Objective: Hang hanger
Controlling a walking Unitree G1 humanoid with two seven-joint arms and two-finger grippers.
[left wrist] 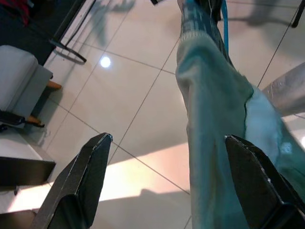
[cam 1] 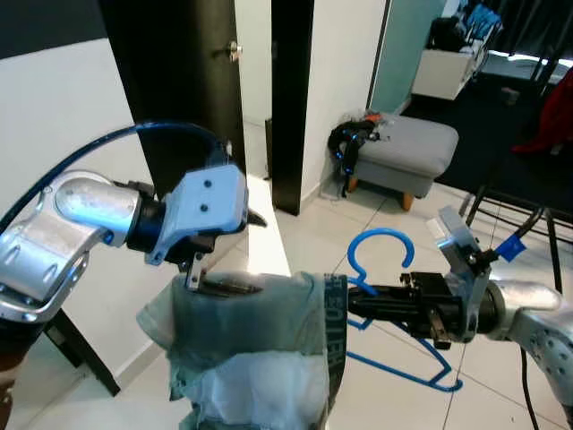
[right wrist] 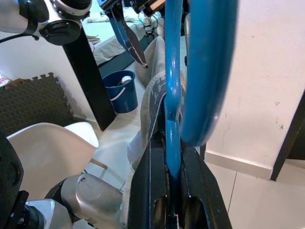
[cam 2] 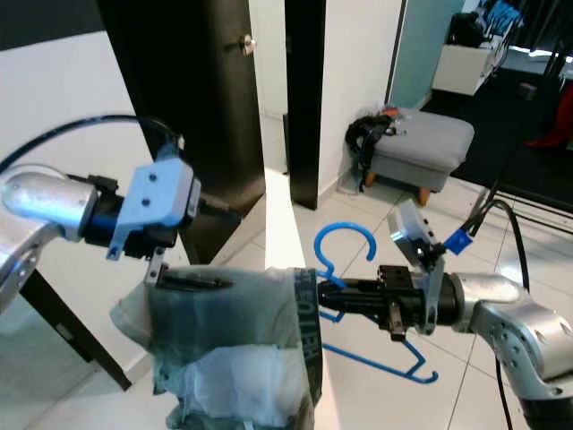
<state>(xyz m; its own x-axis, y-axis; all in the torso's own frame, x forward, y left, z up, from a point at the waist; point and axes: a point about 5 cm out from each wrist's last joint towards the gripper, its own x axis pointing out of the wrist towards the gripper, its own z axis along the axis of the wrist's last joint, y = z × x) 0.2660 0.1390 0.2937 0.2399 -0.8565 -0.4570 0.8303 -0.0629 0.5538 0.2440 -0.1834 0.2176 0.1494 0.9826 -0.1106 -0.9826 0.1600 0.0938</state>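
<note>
The right gripper [cam 1: 358,303] comes in from about 3 o'clock in the head views. Its two black fingers are closed tightly on the blue hanger [cam 1: 380,255], just under the hook. The right wrist view confirms this: the blue wire of the hanger runs between the two fingers [right wrist: 145,191]. The hook stands up above the gripper, and the lower bar of the hanger goes down toward 5 o'clock, over the tiled floor [cam 1: 403,358].

A pale green garment [cam 1: 251,349] hangs on the hanger and falls toward 6 o'clock. Its dark waistband with letters is beside the right gripper.

The left gripper [cam 1: 224,285] comes from 9 o'clock and rests at the top edge of the garment. In the left wrist view its fingers [left wrist: 83,181] are wide apart, and the garment hangs between them without being pinched.

At 12 o'clock there is a dark door [cam 1: 179,81], and at 1 o'clock a grey stool [cam 1: 407,148] with a black bag [cam 1: 349,143] leaning against it.
</note>
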